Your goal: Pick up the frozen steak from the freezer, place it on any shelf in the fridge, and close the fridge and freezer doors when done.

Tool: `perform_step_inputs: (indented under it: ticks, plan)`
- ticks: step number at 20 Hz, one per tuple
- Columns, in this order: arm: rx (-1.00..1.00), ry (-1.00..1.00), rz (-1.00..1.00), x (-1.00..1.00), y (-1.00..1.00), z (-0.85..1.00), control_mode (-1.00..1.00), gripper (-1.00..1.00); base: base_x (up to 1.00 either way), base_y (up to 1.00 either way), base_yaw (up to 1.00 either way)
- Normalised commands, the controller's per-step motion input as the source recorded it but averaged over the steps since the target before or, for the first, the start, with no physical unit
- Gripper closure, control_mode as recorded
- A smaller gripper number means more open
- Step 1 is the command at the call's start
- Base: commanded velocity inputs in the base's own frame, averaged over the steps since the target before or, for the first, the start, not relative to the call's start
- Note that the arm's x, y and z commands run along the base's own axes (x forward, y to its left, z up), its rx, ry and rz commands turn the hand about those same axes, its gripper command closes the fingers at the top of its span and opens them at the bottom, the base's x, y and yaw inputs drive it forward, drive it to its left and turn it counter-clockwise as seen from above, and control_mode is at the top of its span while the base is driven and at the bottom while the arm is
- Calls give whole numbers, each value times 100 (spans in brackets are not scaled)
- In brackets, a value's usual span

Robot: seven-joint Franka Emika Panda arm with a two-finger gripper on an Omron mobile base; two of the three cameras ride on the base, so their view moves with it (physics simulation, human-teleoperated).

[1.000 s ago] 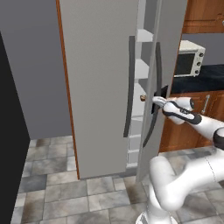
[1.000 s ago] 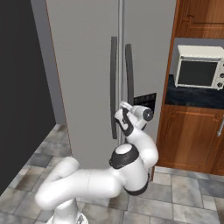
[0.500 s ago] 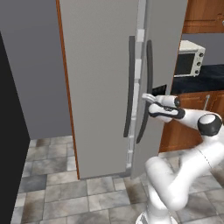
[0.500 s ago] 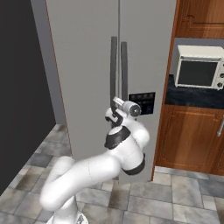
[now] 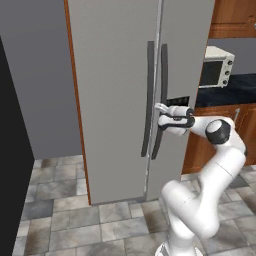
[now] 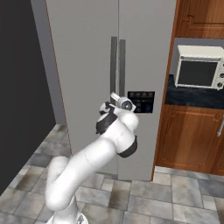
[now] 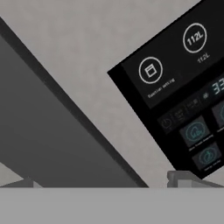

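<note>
the claw (image 5: 161, 114) is up against the fridge and freezer doors (image 5: 120, 75), its fingers spread apart and gripping nothing, just at the right-hand dark bar handle (image 5: 161, 100) and beside the black dispenser panel (image 6: 141, 101). the left tall grey door is closed and the right one still slightly ajar, their two handles side by side at the middle seam. farther right, a white microwave (image 6: 199, 66) sits on the dark surface (image 6: 192, 97) above wooden cabinets (image 6: 188, 135).

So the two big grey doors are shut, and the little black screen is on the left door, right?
Almost. The left door is shut, but the right one is still slightly open, and the little black screen sits on the right-hand door, beside its handle. The right base view shows it plainly, just behind the gripper.
</note>
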Motion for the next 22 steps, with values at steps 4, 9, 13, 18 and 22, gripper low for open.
perform_step_inputs:
  ticks: [4,9,13,18,22]
  plan:
    - [3,-1,-8,41,2,0,-100,-100,0,0,0]
    - [5,0,-7,45,0,0,-100,-100,0,0,0]
    - [9,0,-7,49,0,0,-100,-100,0,0,0]
    - [12,0,-7,55,0,0,-100,-100,0,0,0]
    - [18,0,-3,70,0,0,-100,-100,0,0,0]
